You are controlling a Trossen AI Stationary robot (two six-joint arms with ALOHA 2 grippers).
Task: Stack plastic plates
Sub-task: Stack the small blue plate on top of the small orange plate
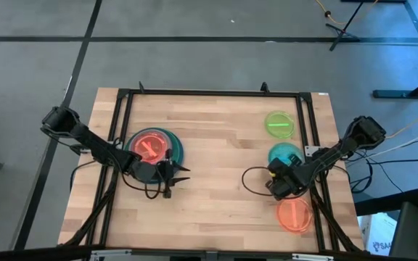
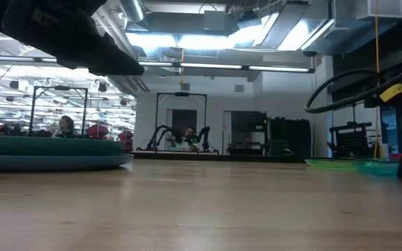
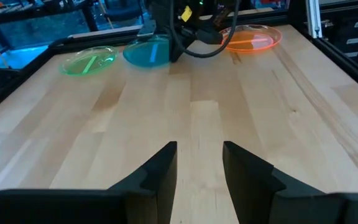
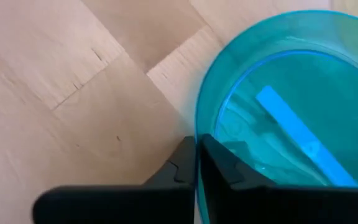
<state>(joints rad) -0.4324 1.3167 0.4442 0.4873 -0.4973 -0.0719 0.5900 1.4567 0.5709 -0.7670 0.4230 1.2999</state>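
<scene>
A stack of plates [image 1: 167,147] sits on the table's left half: a translucent red-orange plate [image 1: 148,143] lies on top of larger teal and blue ones. My left gripper [image 3: 199,167] is open and touches nothing, just to the near right of the stack [image 2: 47,155]. On the right side lie a lime plate [image 1: 279,123], a translucent teal plate [image 1: 286,153] and an orange plate [image 1: 294,214]. My right gripper [image 4: 196,163] is shut on the teal plate's rim. My right gripper pinches the teal plate's rim [image 4: 197,127] on its near-left side, one finger [image 4: 224,169] inside the plate and the other outside. The fingers come slanting down from the table's right near side. The plate is still on the table.
A black metal frame [image 1: 209,93] runs around the tabletop. The right arm's cables [image 1: 252,177] loop onto the wood beside the teal plate. Bare wood [image 1: 223,159] lies between the stack and the right-hand plates. People show in the room far behind.
</scene>
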